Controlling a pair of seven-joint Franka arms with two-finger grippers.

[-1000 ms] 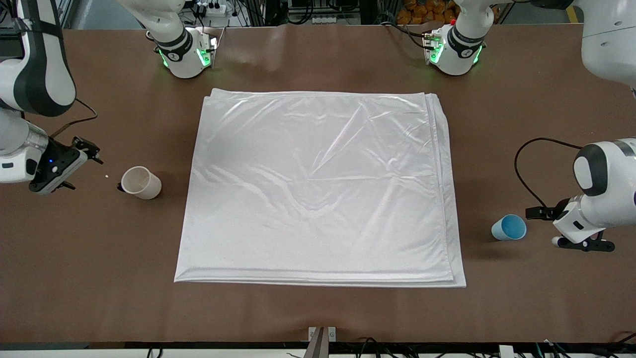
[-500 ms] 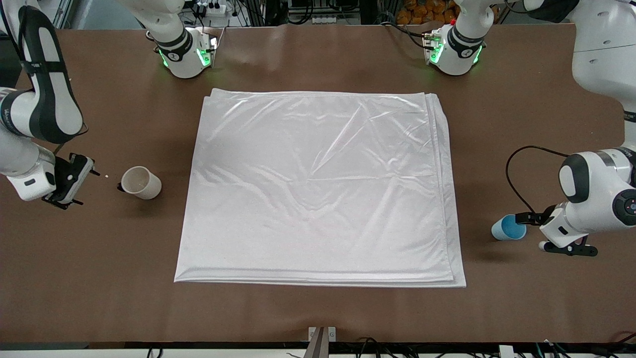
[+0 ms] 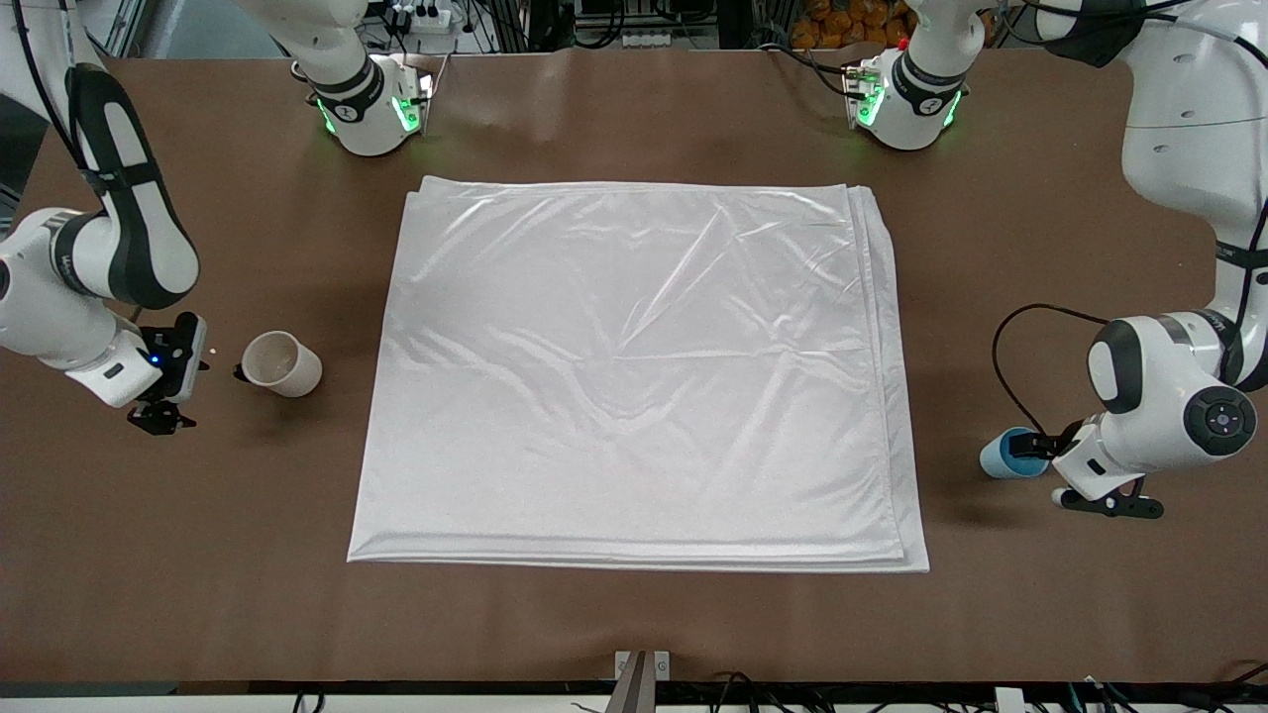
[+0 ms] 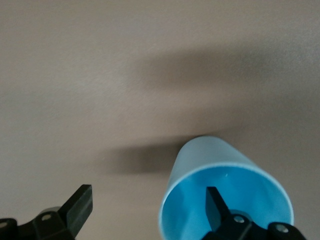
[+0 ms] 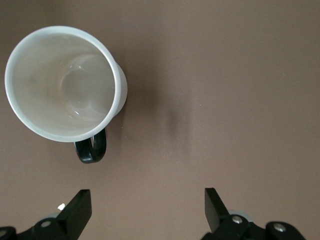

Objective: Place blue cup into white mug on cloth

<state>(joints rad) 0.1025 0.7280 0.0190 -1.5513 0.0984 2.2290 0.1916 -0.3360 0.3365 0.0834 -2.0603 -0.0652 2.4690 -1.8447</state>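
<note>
Standing by the table [image 3: 634, 614], I take the cloth [image 3: 634, 376] as my marker: it lies flat and wrinkled in the middle, with nothing on it yet. Off the cloth's edge toward the left arm's end stands the blue cup [image 3: 1003, 454], upright on the bare table, mouth up. The left gripper [image 3: 1075, 473] is right at it, on the side of the cup away from the cloth, fingers spread apart and gripping nothing. In the left wrist view one finger [image 4: 216, 202] sits over the cup's [image 4: 225, 195] bright blue inside while the other finger [image 4: 80, 205] is out over the table, so the cup is off-centre between them; to my eye the grasp hinges on whether the wall ends up between the two fingers, one inside the rim and one outside. Off the cloth's edge toward the right arm's end stands the white mug [image 3: 281, 363], also upright on the table, its black handle [image 5: 91, 150] pointing away from the cloth. The right gripper [image 3: 163, 416] is low near that handle side, a bit nearer the front camera than the mug, fingers released. Each arm is nearest its own vessel, and neither vessel has been lifted.
</note>
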